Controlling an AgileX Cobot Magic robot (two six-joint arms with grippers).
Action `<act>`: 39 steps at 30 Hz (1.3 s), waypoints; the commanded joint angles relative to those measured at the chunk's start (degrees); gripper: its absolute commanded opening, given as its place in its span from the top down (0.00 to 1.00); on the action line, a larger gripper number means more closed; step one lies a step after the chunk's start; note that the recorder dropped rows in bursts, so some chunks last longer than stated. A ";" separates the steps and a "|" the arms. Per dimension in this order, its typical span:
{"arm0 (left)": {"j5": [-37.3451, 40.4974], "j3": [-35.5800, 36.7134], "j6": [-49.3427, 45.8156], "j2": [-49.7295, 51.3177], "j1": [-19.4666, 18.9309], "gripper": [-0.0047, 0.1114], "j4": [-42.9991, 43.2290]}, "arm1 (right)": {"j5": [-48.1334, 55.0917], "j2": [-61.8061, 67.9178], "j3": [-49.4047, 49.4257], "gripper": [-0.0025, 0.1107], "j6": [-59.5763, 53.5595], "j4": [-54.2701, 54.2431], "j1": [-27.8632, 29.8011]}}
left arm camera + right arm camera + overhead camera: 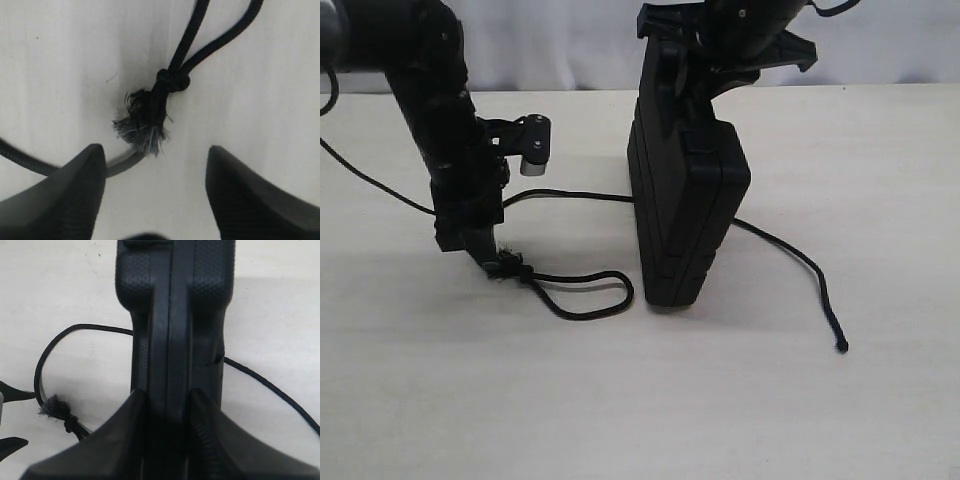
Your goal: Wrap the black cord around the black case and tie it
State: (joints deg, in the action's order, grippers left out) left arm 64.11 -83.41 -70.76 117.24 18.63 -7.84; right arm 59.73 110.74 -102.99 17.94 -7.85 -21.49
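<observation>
Closest to the lens in the exterior view is bare table (640, 420), then the black cord (585, 312), which makes a flat loop just left of the foot of the black case (685, 215). That case is standing on one narrow end, roughly mid-table. The right gripper (685, 85) comes down from above and has it by the top. The cord's other stretch reaches the case from the left, disappears behind it and comes out on the right. From there it trails off to a loose tip (841, 346) lying well clear of everything. The left gripper (495, 262) is low over the table with the cord's frayed end (510, 265) right at its tips.

Left wrist view: the left gripper (154, 150) has its jaws spread wide apart, clamping nothing. The frayed end (142, 127) lies on the table just ahead of the gap. A small knot (172, 81) sits right behind it, and two strands run away from the knot. Another bit of cord slips under one finger (75, 185); can't tell if it's touching.

Right wrist view: the right gripper (167, 395) is clenched on the edge of the case (172, 315), with a finger pressed to each flat side. The cord (50, 355) curves round on the table to the frayed end (54, 407) on one side, and a single strand leaves the case on the other side.
</observation>
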 commanded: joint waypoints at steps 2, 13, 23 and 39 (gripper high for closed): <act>0.27 0.46 -4.63 -0.53 1.78 0.47 -2.99 | 0.06 -0.60 -0.26 0.94 -0.52 -0.49 0.06; -19.28 9.71 -8.66 0.78 8.58 0.47 -0.74 | 0.06 -0.60 -0.26 0.94 -0.52 -0.49 0.06; -24.68 11.32 -2.63 3.48 8.63 0.48 6.95 | 0.06 -0.60 -0.26 0.94 -0.52 -0.49 0.06; -15.59 11.32 -1.13 3.25 8.63 0.96 5.81 | 0.06 -0.60 -0.26 0.94 -0.52 -0.49 0.06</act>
State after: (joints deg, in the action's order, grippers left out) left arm 45.46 -72.79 -73.35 119.74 26.93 -1.83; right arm 59.73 110.74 -102.99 17.94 -7.85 -21.49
